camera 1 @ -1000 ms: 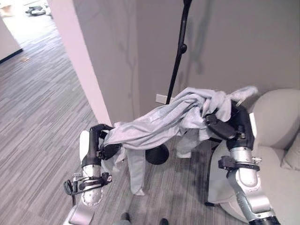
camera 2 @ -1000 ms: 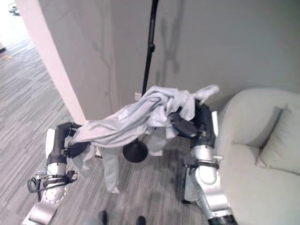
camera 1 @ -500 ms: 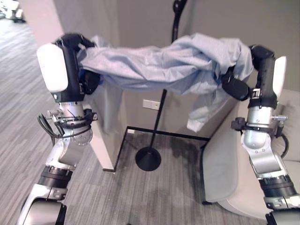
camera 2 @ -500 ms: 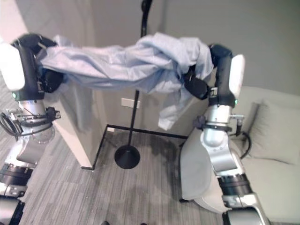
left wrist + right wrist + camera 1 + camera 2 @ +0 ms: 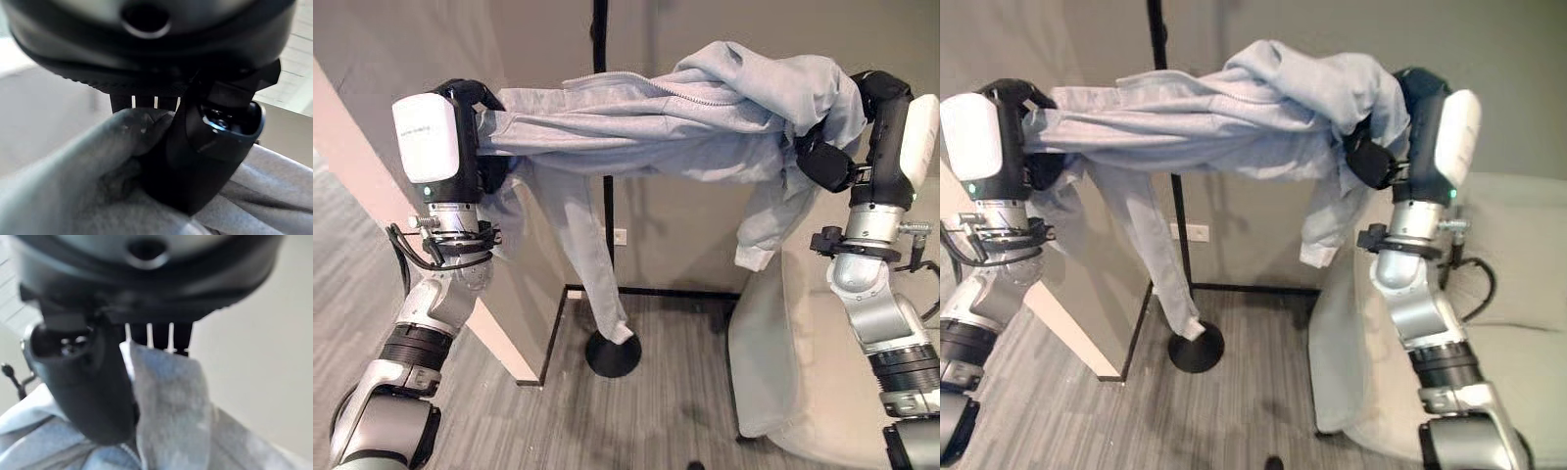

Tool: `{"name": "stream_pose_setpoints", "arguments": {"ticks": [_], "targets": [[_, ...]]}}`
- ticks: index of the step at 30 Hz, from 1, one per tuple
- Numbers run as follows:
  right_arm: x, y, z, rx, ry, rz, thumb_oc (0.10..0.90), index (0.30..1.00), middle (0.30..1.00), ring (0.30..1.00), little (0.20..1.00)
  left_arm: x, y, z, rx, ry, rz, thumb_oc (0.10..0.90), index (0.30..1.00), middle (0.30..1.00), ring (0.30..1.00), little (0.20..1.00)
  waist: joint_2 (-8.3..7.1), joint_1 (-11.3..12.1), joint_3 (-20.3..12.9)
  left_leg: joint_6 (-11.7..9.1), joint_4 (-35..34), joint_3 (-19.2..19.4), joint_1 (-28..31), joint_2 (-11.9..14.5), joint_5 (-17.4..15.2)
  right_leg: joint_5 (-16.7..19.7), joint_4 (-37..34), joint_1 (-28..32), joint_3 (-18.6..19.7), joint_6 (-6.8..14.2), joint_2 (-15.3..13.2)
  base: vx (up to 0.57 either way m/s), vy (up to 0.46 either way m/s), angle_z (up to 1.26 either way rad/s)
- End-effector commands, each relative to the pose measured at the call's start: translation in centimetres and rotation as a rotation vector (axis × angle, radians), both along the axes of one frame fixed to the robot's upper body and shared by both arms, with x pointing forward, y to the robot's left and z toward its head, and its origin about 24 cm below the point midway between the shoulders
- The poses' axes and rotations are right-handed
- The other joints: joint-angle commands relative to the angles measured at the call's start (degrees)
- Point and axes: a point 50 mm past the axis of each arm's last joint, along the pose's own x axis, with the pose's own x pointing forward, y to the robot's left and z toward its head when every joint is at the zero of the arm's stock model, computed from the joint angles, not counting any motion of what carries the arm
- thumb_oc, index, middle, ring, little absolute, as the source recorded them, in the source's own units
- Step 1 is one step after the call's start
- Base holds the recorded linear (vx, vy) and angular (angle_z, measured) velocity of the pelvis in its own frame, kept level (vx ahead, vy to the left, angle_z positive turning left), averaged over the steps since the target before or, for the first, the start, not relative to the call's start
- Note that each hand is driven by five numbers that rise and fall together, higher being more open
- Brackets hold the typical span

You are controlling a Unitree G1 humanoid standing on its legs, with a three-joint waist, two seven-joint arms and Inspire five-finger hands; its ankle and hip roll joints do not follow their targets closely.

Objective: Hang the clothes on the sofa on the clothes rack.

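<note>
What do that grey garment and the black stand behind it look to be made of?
The garment, pinched by the left hand and right hand, looks like soft matte cotton-type fleece: it creases and droops limply, with a zip. The stand seems black-painted metal: thin, rigid pole, slight sheen; plastic can't be ruled out.

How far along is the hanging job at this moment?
Done: the light blue jacket is off the sofa. In hand: the left hand and right hand each clutch an end, stretching it in front of the black rack pole. Left: getting it onto the rack.
</note>
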Motion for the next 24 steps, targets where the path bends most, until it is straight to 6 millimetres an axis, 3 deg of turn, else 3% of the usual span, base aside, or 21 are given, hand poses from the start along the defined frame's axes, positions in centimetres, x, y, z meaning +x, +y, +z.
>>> {"name": "stream_pose_setpoints", "arguments": {"ticks": [1,5,6,10,13,15,18,19,24], "targets": [[-0.1,-0.1,4.9,0.052,-0.190,0.035,0.400,0.300,0.300,0.300,0.300,-0.6,2.7,6.9,0.068,-0.201,0.130,0.400,0.300,0.300,0.300,0.300,-4.79,0.3,-8.7,2.7,0.7,-1.1,-3.2,-4.7,-5.4,-5.7,2.3,-0.7,-2.1,3.6,-2.7,0.09,-0.106,-0.08],[0.2,-0.4,5.3,0.050,-0.188,0.039,0.400,0.300,0.300,0.300,0.300,-1.0,4.8,8.3,0.126,-0.197,0.237,0.400,0.300,0.300,0.300,0.300,-4.69,0.2,-9.2,1.6,0.4,-1.3,-2.9,-3.3,-5.1,-7.0,1.5,0.2,-2.5,2.8,-1.0,0.12,-0.088,0.00],[0.4,-0.9,5.6,0.053,-0.180,0.040,0.400,0.300,0.300,0.300,0.300,-1.4,7.1,9.4,0.186,-0.170,0.348,0.400,0.300,0.300,0.300,0.300,-4.27,0.1,-9.8,0.8,0.4,-1.1,-2.5,-2.4,-4.9,-7.9,0.8,0.9,-2.7,2.3,0.1,0.13,-0.042,0.21],[0.8,-0.8,6.6,0.042,-0.170,0.060,0.400,0.300,0.300,0.300,0.300,-1.5,8.9,10.2,0.209,-0.113,0.437,0.400,0.300,0.300,0.300,0.300,-4.13,0.2,-9.7,0.3,0.3,-1.3,-2.8,-1.8,-4.3,-8.2,0.8,0.8,-2.7,1.9,0.6,0.08,-0.024,0.11],[1.8,-0.5,7.7,0.027,-0.132,0.091,0.400,0.300,0.300,0.300,0.300,-1.0,10.6,10.2,0.214,-0.015,0.506,0.400,0.300,0.300,0.300,0.300,-4.09,0.1,-9.5,-0.3,0.1,-1.3,-3.4,-1.5,-3.6,-8.1,0.8,0.3,-2.9,1.8,0.9,0.07,0.006,0.28],[3.5,-0.7,7.7,0.036,-0.048,0.067,0.400,0.300,0.300,0.300,0.300,0.0,11.4,8.5,0.180,0.110,0.520,0.400,0.300,0.300,0.300,0.300,-4.29,0.4,-9.2,-0.7,0.0,-1.5,-4.0,-1.2,-2.9,-7.9,0.8,0.0,-3.3,1.7,1.0,0.08,0.003,0.10],[5.5,-2.1,6.4,0.043,0.093,-0.044,0.400,0.300,0.300,0.300,0.300,1.9,10.1,6.7,0.169,0.224,0.468,0.400,0.300,0.300,0.300,0.300,-4.90,0.6,-8.6,-1.3,0.0,-1.9,-5.5,-0.7,-1.9,-7.9,0.6,-0.8,-3.8,1.6,1.3,0.05,-0.030,0.10],[6.1,-2.5,6.0,0.044,0.135,-0.095,0.400,0.300,0.300,0.300,0.300,3.0,8.9,6.1,0.161,0.257,0.427,0.400,0.300,0.300,0.300,0.300,-5.10,0.5,-8.1,-1.6,0.0,-2.5,-6.9,-0.4,-1.2,-7.9,0.5,-1.6,-4.2,1.5,1.5,0.01,-0.045,0.26],[7.0,-2.6,4.8,0.097,0.190,-0.131,0.400,0.300,0.300,0.300,0.300,4.6,6.7,4.6,0.127,0.313,0.356,0.400,0.300,0.300,0.300,0.300,-4.83,0.0,-6.8,-2.1,0.0,-3.1,-9.1,0.0,-0.1,-7.8,0.3,-3.3,-4.5,1.3,1.9,-0.01,-0.044,0.17]]}}
